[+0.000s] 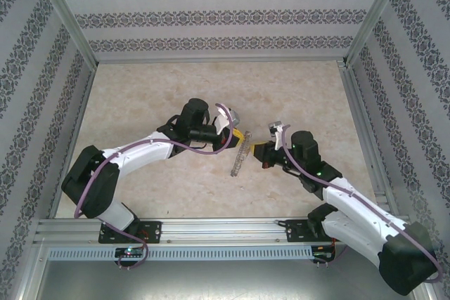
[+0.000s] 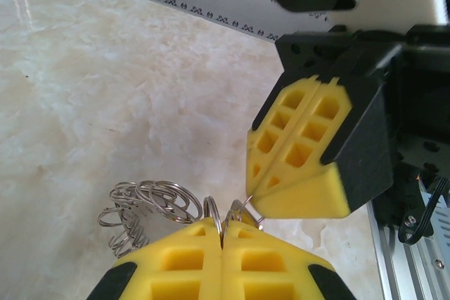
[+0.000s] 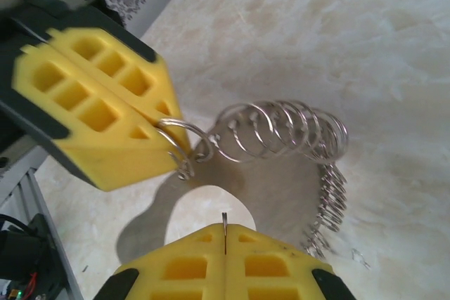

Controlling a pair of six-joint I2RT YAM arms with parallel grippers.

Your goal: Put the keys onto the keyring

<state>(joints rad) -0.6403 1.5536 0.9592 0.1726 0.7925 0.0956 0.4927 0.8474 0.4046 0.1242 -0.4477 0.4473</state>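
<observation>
Nearest, right wrist view: right pincer (image 3: 225, 238) closed, pads flush. A thin grey sliver stands up from the seam, judged to be the key (image 3: 224, 221) seen edge-on. Its head is hidden inside the pads.

Just beyond, across a small gap: left pincer (image 3: 167, 131) closed on the keyring (image 3: 295, 130), pinching the wire at one spot. The fringe of small silvery loops fans away from the grip and droops toward the counter (image 1: 176, 89). Cannot tell whether the lowest loops touch it.

Top view: both pincers meet mid-counter, tips near but apart, with the ring dangling between them. Patterned walls lie farther back.

Step in hand, as judged: presenting key to ring, threading not yet done.

Next move calls for fine alignment, easing the key's exposed end to the bare wire beside the left pads while the left arm holds the ring steady. Little of the key protrudes, so it may need regripping.
</observation>
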